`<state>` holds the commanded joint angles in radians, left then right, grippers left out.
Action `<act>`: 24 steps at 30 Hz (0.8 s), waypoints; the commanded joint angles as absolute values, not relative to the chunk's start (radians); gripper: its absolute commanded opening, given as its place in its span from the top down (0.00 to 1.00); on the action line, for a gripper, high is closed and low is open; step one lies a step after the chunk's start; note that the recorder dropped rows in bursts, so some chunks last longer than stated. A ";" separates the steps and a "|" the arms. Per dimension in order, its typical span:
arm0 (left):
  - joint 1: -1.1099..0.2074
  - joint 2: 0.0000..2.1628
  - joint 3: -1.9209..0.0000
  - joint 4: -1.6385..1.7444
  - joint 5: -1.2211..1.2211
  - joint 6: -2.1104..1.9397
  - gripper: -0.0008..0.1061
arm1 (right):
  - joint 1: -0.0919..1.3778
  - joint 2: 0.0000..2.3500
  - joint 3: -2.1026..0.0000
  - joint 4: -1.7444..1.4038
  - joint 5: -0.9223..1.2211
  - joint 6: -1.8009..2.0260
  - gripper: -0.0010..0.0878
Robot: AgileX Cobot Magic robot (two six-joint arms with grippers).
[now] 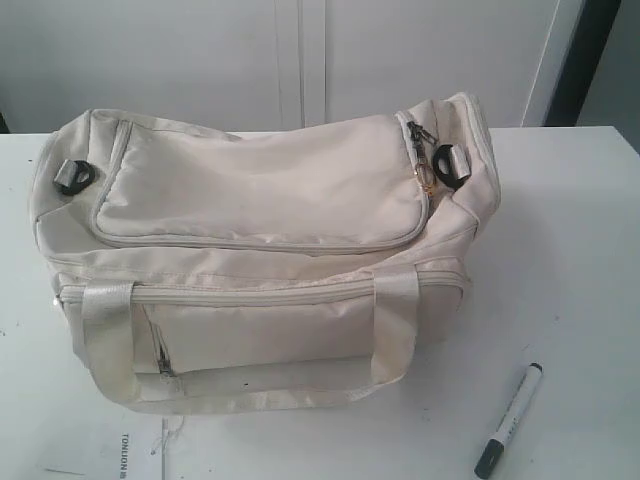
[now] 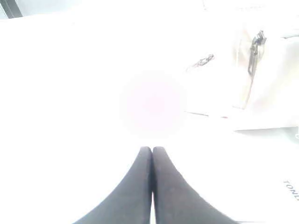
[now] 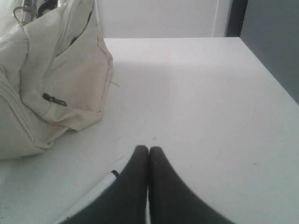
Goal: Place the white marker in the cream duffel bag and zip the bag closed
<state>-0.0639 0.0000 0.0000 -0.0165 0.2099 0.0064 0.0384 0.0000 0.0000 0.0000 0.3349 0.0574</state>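
Since neither arm showed in the exterior view, states were read from the wrist views: left pincer point(image 2: 152, 150) clenched, empty, near the cream duffel bag point(image 1: 260, 240). Bag sat centre-left on the desk point(image 1: 580, 230), top flap flat, seemingly zipped, so likely needs opening first. White marker point(image 1: 510, 418) lay loose right of bag, long axis diagonal, dark cap toward near edge. Right pincer point(image 3: 148, 150) clenched, empty, just beside marker, probably its pick

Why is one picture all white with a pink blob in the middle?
Left wrist view: too bright, so the table and the cream duffel bag wash out, with a pinkish glare spot ahead of the left gripper. Exterior view: evenly lit, the white marker sharp. Right wrist view: dimmer, soft shadow beside the bag.
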 joint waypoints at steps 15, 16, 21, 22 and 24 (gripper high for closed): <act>-0.064 0.000 0.000 -0.014 0.146 0.006 0.99 | 0.039 0.000 0.000 0.009 0.173 0.061 0.99; -0.064 0.000 0.000 -0.014 0.146 0.006 0.99 | 0.039 0.000 0.000 0.009 0.135 0.071 0.99; -0.064 0.000 0.000 -0.014 0.146 0.006 0.99 | 0.039 0.000 0.000 0.009 -0.017 0.096 0.99; -0.064 0.000 0.000 -0.014 0.146 0.006 0.99 | 0.039 0.000 0.000 0.009 -0.059 0.120 0.99; -0.064 0.000 0.000 -0.014 0.146 0.006 0.99 | 0.039 0.000 0.000 0.009 -0.126 0.233 0.99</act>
